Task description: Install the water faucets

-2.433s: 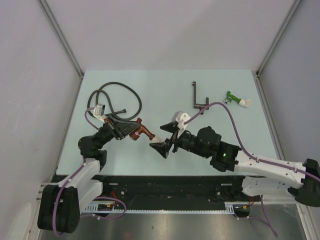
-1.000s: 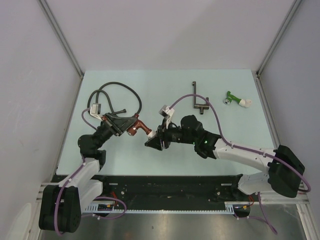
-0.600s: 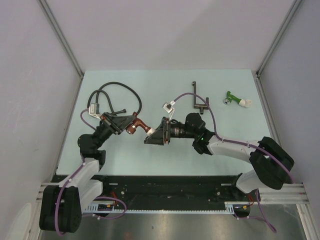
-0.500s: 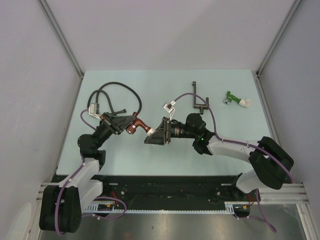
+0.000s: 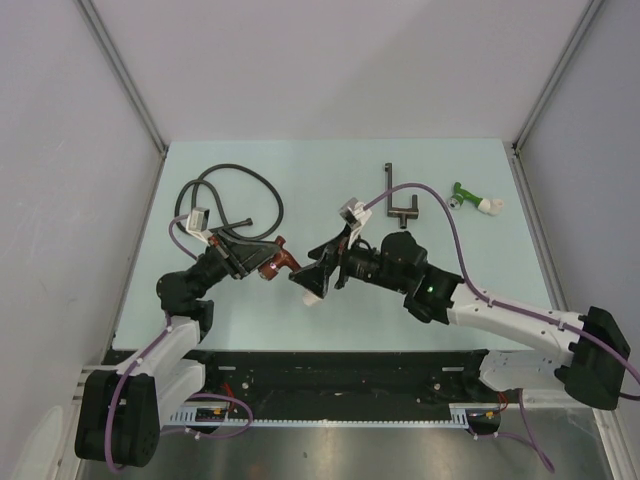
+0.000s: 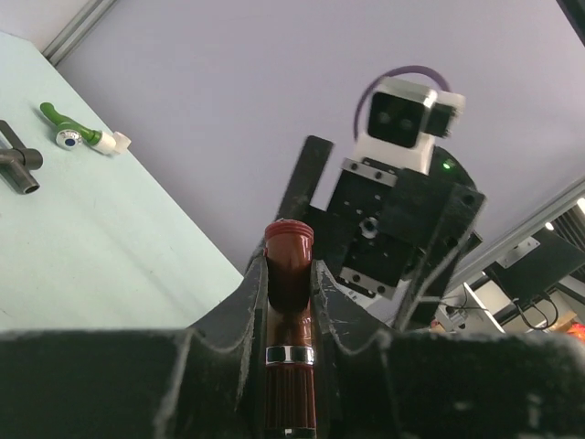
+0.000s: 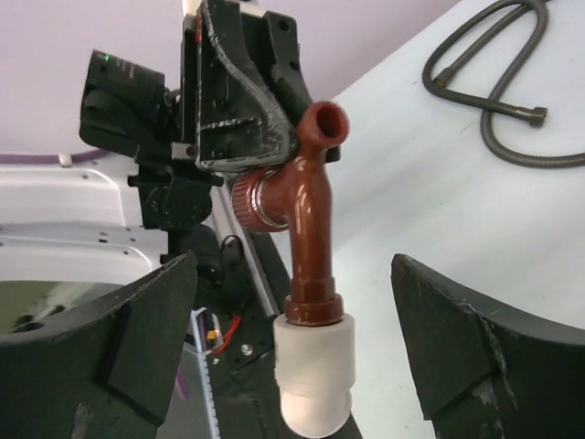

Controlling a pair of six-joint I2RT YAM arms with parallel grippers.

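My left gripper (image 5: 262,258) is shut on the reddish-brown faucet (image 5: 281,263) and holds it above the table; in the left wrist view the faucet (image 6: 289,306) sits clamped between the fingers (image 6: 245,306). Its white elbow fitting (image 5: 312,293) points toward my right gripper (image 5: 313,276). In the right wrist view that gripper (image 7: 302,311) is open wide, its fingers (image 7: 137,366) on either side of the faucet (image 7: 307,238) and white fitting (image 7: 315,366) without touching them. The green faucet (image 5: 468,196) lies at the table's far right and shows in the left wrist view (image 6: 78,137).
A coiled black hose (image 5: 235,192) lies at the far left and shows in the right wrist view (image 7: 498,69). A dark T-shaped metal piece (image 5: 398,200) lies at the far middle, near the green faucet. The right arm's cable (image 5: 455,235) arcs over the table.
My right wrist has rolled and its elbow swung right; its jaws now stand open around the white fitting. The left gripper and faucet shifted slightly toward the near right.
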